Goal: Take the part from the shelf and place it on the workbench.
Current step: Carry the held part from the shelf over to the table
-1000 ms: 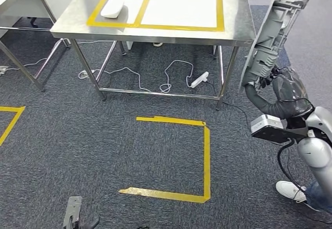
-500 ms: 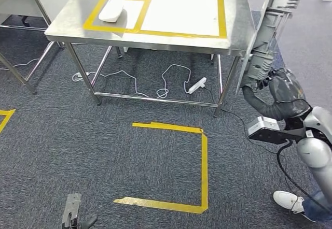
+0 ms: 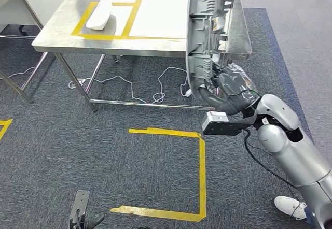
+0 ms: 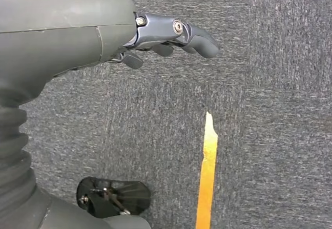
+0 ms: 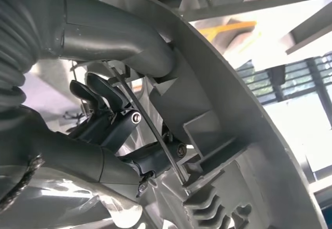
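The grey ribbed plastic part [image 3: 206, 32] stands upright in the upper centre-right of the head view, its moulded ribs and clips facing the camera, overlapping the right end of the steel workbench [image 3: 58, 32]. The right hand [image 3: 219, 91] grasps it at its lower end; in the right wrist view the dark fingers [image 5: 99, 97] curl around a thin edge of the part [image 5: 235, 136] with the thumb [image 5: 117, 37] pressed against it. A white curved piece [image 3: 99, 12] lies on the bench at upper left, inside a rectangle of yellow tape [image 3: 129, 23]. White cables [image 3: 156, 86] trail on the dark carpet under the bench. A yellow tape outline on the floor [image 3: 202, 172] occupies the lower centre. The left hand [image 4: 172, 34] hangs over the carpet, fingers apart and holding nothing. A white shoe [image 3: 288, 205] shows at lower right.
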